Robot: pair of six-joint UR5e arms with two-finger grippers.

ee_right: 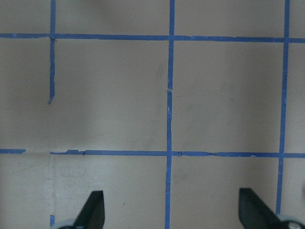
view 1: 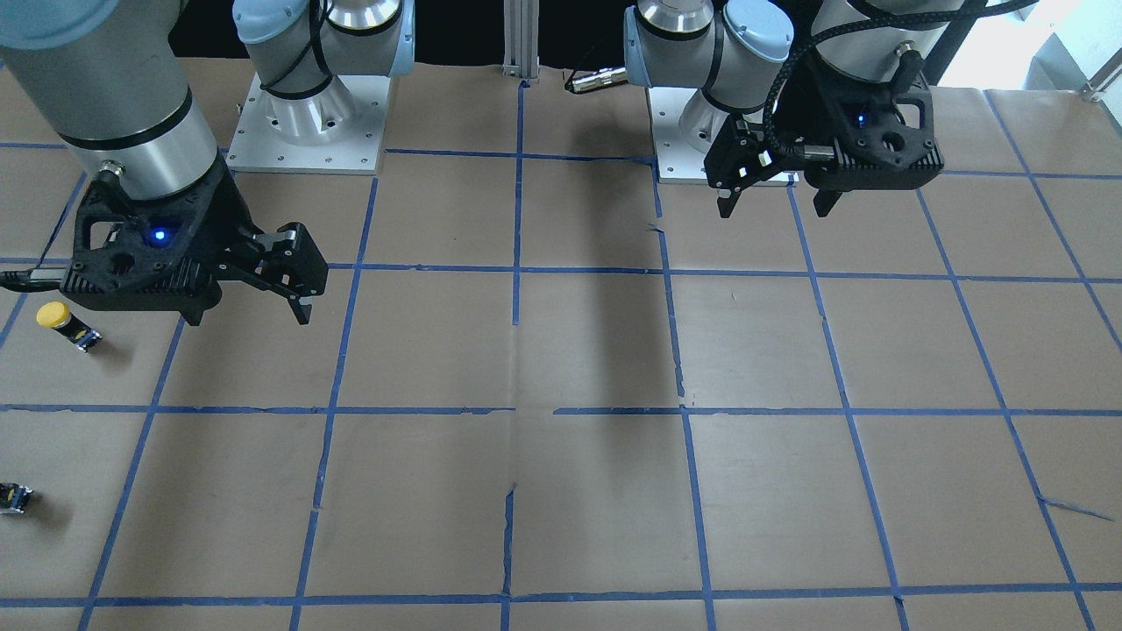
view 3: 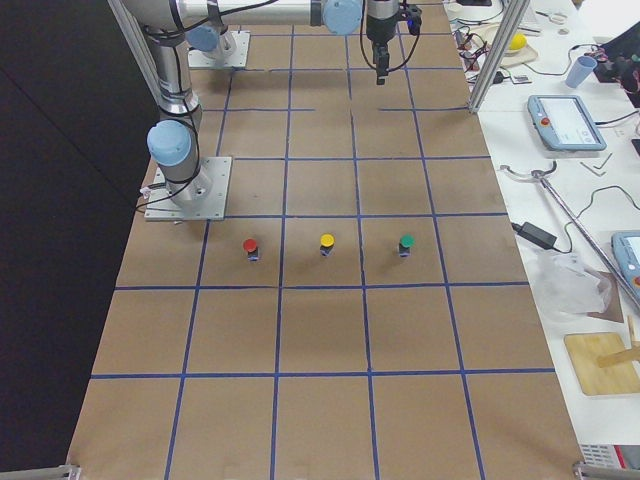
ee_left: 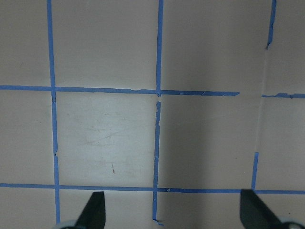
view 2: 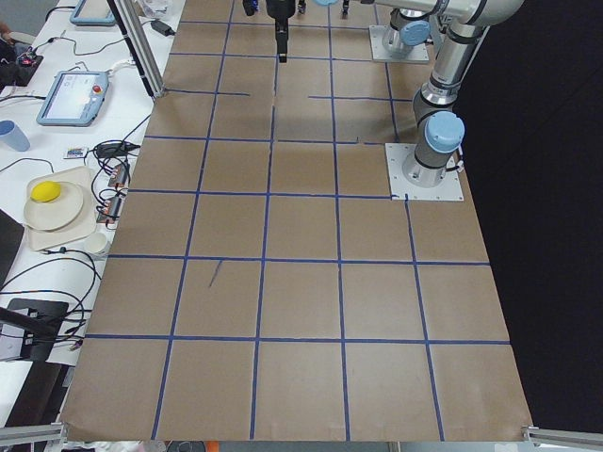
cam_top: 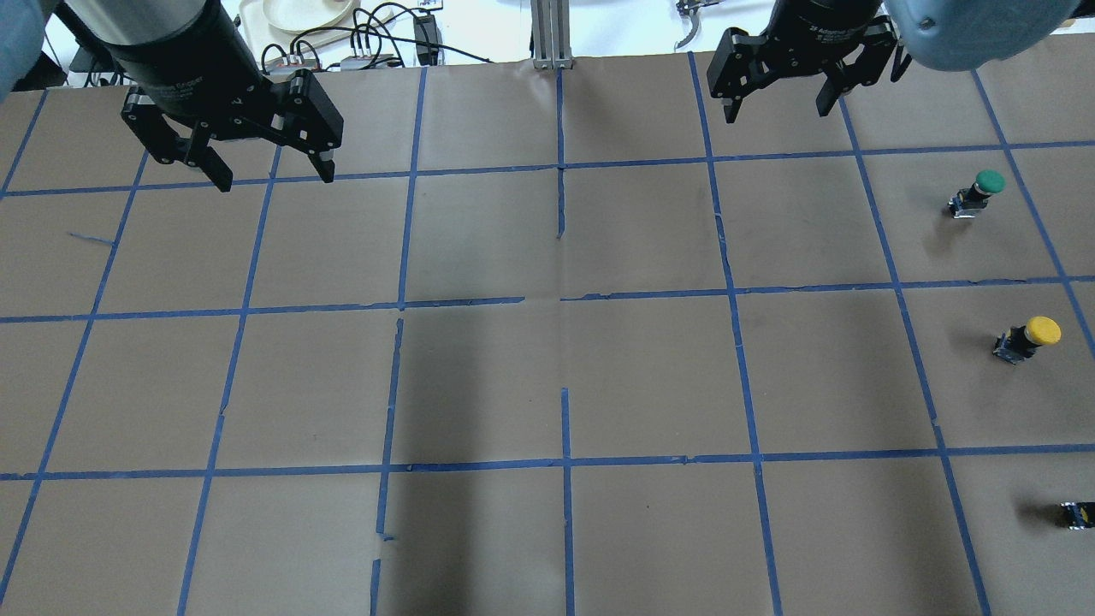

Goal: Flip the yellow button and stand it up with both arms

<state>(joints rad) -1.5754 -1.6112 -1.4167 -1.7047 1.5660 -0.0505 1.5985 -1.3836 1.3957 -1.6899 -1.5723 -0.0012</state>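
The yellow button (cam_top: pixel 1026 336) stands cap up, its axis vertical, on the right side of the table (cam_top: pixel 650 376), between a green button (cam_top: pixel 977 193) and a red button (view 3: pixel 250 246). The right gripper (cam_top: pixel 777 111) hangs well apart from it, jaws wide, empty, pointing down. The left gripper (cam_top: pixel 275 178) hangs the same way, far left.

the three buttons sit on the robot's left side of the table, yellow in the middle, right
No: they sit on the robot's right side, as the overhead view shows. The yellow button is in the middle, between the red button and the green button.
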